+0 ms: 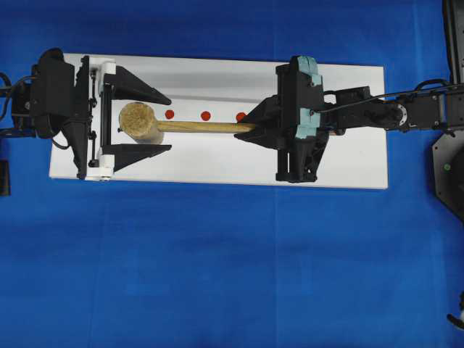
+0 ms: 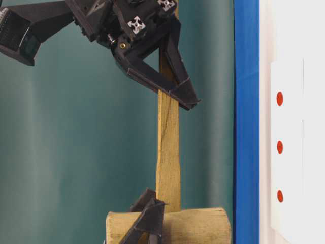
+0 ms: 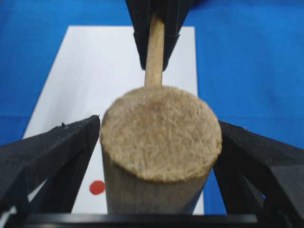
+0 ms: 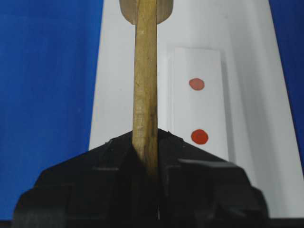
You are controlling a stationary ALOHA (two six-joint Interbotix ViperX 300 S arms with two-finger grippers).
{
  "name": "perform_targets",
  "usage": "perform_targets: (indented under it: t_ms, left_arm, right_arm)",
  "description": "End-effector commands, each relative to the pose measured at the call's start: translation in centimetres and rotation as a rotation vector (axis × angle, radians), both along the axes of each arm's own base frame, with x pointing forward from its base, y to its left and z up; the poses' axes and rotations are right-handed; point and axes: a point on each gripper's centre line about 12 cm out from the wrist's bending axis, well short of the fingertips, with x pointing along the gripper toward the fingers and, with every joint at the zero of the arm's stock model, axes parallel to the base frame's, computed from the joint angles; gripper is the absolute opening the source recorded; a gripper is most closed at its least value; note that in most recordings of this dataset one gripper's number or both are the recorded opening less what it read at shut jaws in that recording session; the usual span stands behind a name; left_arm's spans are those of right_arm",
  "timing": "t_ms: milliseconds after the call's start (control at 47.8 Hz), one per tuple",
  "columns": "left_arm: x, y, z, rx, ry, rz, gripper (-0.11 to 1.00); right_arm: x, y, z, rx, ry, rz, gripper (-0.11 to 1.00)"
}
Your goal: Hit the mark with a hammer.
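Hammer (image 1: 156, 125) is held level above the white board (image 1: 348, 170), its handle clamped in the right gripper (image 1: 250, 125). Its head is flanked by the wide-spread left gripper (image 1: 161, 122) near the board's left edge. The mark (image 1: 205, 115) is just beside the handle.

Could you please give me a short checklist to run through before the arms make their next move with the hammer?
1. Right gripper shut on the handle of the hammer: ok, the fingers clamp it in the right wrist view.
2. Left gripper clear of the head: ok, its fingers stand open on either side; whether they touch the wood, cannot tell.
3. Hammer lifted off the white board: ok, the table-level view shows a gap.
4. Head over the mark: not ok, the head sits beyond the end dot, away from the centre one.
5. Mark unobstructed: ok, all three red dots show.
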Motion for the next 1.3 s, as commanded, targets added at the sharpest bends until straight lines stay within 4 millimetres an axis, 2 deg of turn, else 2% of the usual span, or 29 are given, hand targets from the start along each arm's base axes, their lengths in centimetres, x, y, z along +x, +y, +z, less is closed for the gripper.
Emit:
perform_targets:
  t_ms: [0, 105, 209, 272, 377, 397, 1234, 1276]
  left_arm:
    - [0.42, -0.03, 1.11, 0.009, -0.036, -0.004, 0.91]
    - [0.47, -0.03, 1.11, 0.009, -0.036, -0.004, 0.88]
    - [0.43, -0.08, 0.9, 0.012, -0.024, -0.006, 0.8]
    - [0.44, -0.03, 0.65, 0.01, -0.004, -0.005, 0.71]
    - [0.45, -0.03, 0.43, 0.012, 0.019, -0.006, 0.43]
    - [0.44, -0.03, 0.42, 0.013, 0.021, -0.006, 0.42]
    - [0.31, -0.19, 0.58, 0.025, 0.02, -0.014, 0.44]
    - [0.3, -0.14, 0.64, 0.027, 0.017, -0.013, 0.44]
  right_arm:
    - [0.58, 0.01, 1.76, -0.007, -0.048, 0.002, 0.02]
    - [0.61, 0.02, 1.81, -0.007, -0.049, 0.004, 0.02]
    - [0.69, 0.14, 1.94, -0.002, -0.05, 0.013, 0.02]
    - [0.75, 0.3, 2.05, 0.001, -0.049, 0.027, 0.02]
    - [0.86, 0.6, 2.23, 0.012, -0.047, 0.051, 0.02]
    - [0.88, 0.65, 2.27, 0.014, -0.047, 0.054, 0.02]
    - [1.03, 0.73, 2.59, 0.026, -0.054, 0.056, 0.02]
    - [1.04, 0.73, 2.59, 0.029, -0.054, 0.054, 0.05]
